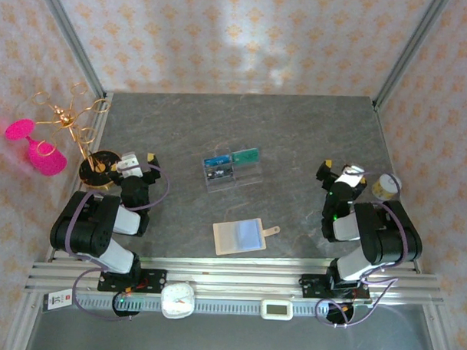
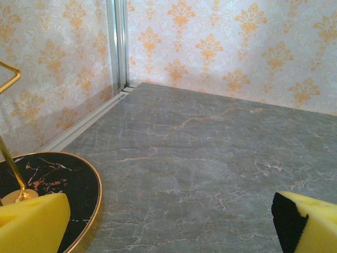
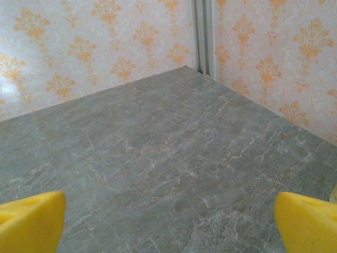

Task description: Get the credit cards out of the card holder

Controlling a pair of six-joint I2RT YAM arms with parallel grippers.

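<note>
Two wide-open, empty grippers flank the tabletop [image 1: 296, 131]: the left gripper [image 1: 139, 161] and the right gripper [image 1: 341, 171]. The card holder [image 1: 239, 237] lies unfolded between them, near the front edge. We would pin its tan cover with one gripper and slide any card remaining inside out flat.

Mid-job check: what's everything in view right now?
Tan leather-like folding card holder: one, open, pale-blue inside, near centre.
Clear plastic tray: one, just beyond it.
Thin plastic cards: two, teal-green and blue, at tray's far side.
Gold wire stand on black round base: one, left edge.
Bright pink glass: one, far left.
Gold-coloured can: one, right edge.
White round timer, white rectangular display: one each, front rail.
Grey marble-look table: one.
Left jaws: open, yellow pads, by stand.
Right jaws: open, yellow pads, by can.
</note>
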